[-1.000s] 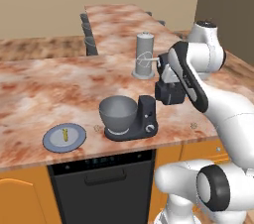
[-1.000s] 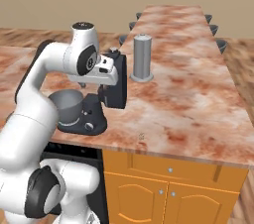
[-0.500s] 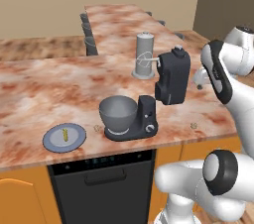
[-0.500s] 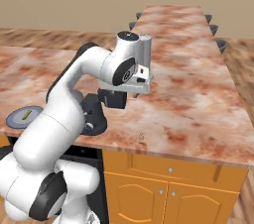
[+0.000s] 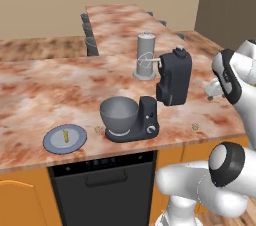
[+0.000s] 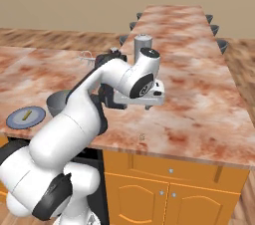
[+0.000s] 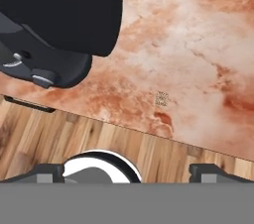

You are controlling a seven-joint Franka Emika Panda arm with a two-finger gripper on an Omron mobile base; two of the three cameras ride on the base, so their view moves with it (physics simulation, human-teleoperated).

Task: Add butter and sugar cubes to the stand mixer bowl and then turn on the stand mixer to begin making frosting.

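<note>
One stand mixer on the marble counter, near the front edge, black head tilted up, whisk pointing toward one tall grey cylinder behind it. One stand mixer bowl, grey metal, seated on the mixer base beside the column; inside looks bare from the left base view. One round knob on the base side. One blue-grey plate left of the mixer, near the front edge, apart from it, with one butter stick lying on it; same plate and butter in the right base view. Sugar cubes: two small tan clumps on bare counter, one between the plate and the mixer, one right of the mixer, close to the front edge, well apart from bowl; also one clump in the hand view with the mixer base at the upper left. Gripper spread wide, nothing between the fingers, hovering above the counter edge, clump ahead of it, not touching. Dark stools along the far counter, count unclear.
</note>
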